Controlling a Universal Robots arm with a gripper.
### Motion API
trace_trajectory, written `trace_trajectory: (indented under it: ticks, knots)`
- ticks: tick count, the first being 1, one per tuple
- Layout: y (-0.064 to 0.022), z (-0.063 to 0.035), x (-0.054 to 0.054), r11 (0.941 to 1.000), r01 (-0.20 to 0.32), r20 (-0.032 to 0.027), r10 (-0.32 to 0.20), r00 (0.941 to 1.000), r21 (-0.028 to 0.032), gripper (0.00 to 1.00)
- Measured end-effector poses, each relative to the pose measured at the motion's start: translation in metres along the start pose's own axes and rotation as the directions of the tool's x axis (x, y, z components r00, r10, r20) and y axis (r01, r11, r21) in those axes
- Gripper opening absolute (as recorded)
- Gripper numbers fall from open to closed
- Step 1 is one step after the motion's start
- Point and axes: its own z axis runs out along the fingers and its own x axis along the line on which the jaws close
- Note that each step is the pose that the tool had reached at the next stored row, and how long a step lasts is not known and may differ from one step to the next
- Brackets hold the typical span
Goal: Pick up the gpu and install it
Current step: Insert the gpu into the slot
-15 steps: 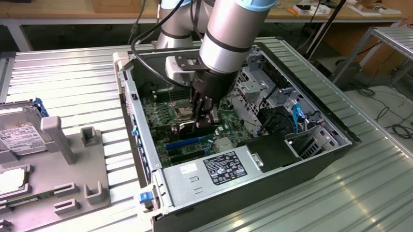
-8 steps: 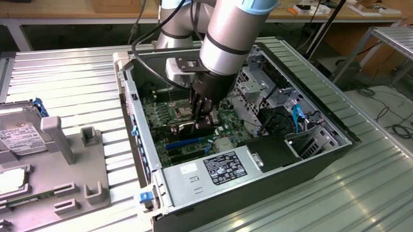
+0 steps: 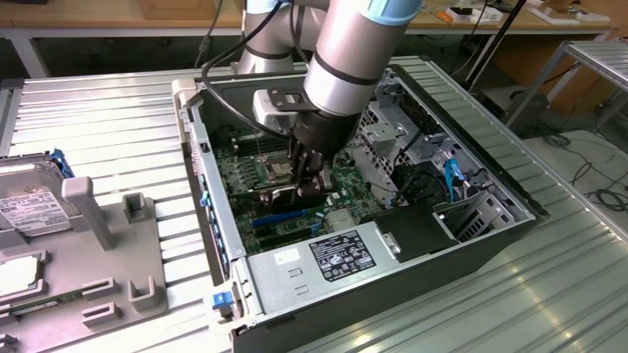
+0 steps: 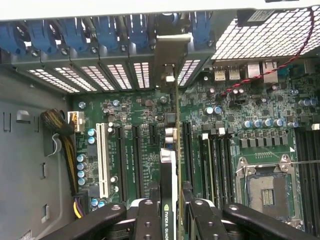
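At the centre of the exterior view, the black two-fingered gripper (image 3: 307,184) reaches down into the open black-and-silver computer case (image 3: 490,173). Its fingers (image 4: 148,212) are clamped on both faces of the gpu (image 4: 169,175), a thin dark card held on edge over the green motherboard (image 4: 135,115). The card's silvery metal end bracket (image 4: 172,55) meets the rear slot openings; whether the card sits in a slot cannot be told
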Motion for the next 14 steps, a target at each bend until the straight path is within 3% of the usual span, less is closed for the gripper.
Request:
trace_trajectory:
  ticks: [14]
  knots:
    - [-0.004, 0.0046, -0.0018, 1.0, 0.002, -0.0001, -0.002, 1.0, 0.001, 0.27]
